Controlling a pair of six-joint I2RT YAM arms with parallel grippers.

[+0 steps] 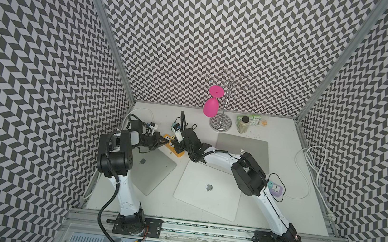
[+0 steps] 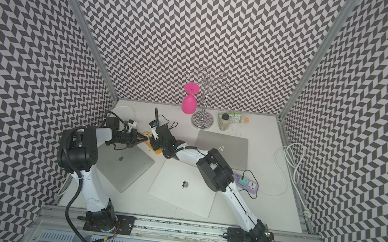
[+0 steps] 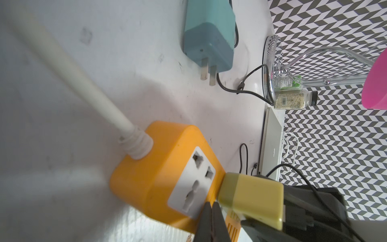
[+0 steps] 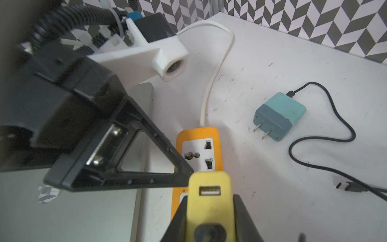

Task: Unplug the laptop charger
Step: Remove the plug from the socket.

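- White surface (image 1: pixel 161 206) inside chevron-patterned walls. Three closed silver laptops (image 1: pixel 207 190) lie at the near side and play no part in the pull.
- Task item: a yellow block-shaped plastic charger (image 4: pixel 209 186), plugged into an orange plastic power strip (image 3: pixel 146 184). It sits left of centre, just past the laptops, and looks fully seated against the socket face.
- Right hand (image 4: pixel 209 198): narrow opening, fingers flat against both sides of the yellow charger, so it has hold of it.
- Left hand (image 4: pixel 189 172): fully closed with nothing in it. Its tip is pressed on the strip's top just beside the charger, which reads as a hold-down.
- Step in hand, my read: extraction. Draw straight out along the prong axis, away from the socket face. No twisting or rocking, or the prongs will likely bind.
- The left tip should bear down on the strip through the pull, otherwise the strip probably lifts with the plug. The white cord (image 4: pixel 211 83) won't anchor it.
- The plastic is smooth, so squeeze firmly before pulling. Slip is the main risk.
- Beyond the strip: a teal plastic charger (image 4: pixel 279 116) lies loose on its side, prongs bare, with a black cable (image 4: pixel 345 134) attached. Route the retreat clear of both.
- Far back: a pink wine glass (image 1: pixel 211 106) hangs inverted on a chrome wire rack (image 1: pixel 219 125), well apart from the work.
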